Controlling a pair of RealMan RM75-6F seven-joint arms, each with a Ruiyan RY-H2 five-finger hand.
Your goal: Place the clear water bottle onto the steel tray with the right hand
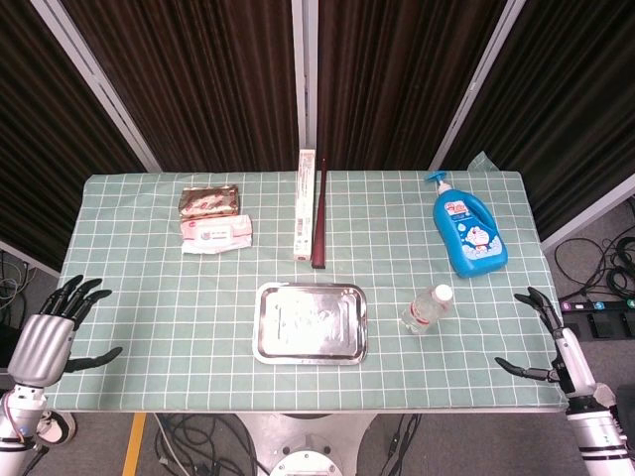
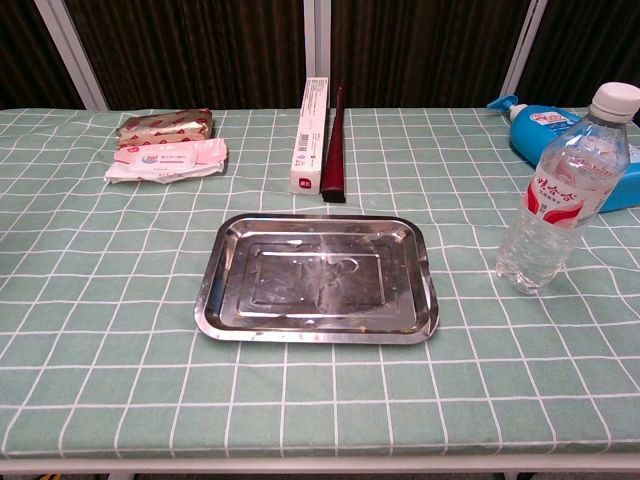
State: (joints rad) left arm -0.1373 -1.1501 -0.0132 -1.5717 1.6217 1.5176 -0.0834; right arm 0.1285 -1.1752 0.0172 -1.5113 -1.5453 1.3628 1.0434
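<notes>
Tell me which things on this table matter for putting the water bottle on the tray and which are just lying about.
Part of the job:
clear water bottle
steel tray
right robot hand

Just lying about:
blue pump bottle
white carton
dark red box
wet wipes pack
snack packet
left robot hand

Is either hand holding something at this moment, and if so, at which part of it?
Nothing is held. The left hand and right hand are open, apart from the clear plastic water bottle.

My head camera looks steeply down over the whole tabletop (image 1: 149,297); my chest camera views its middle low and close, facing the curtains.
</notes>
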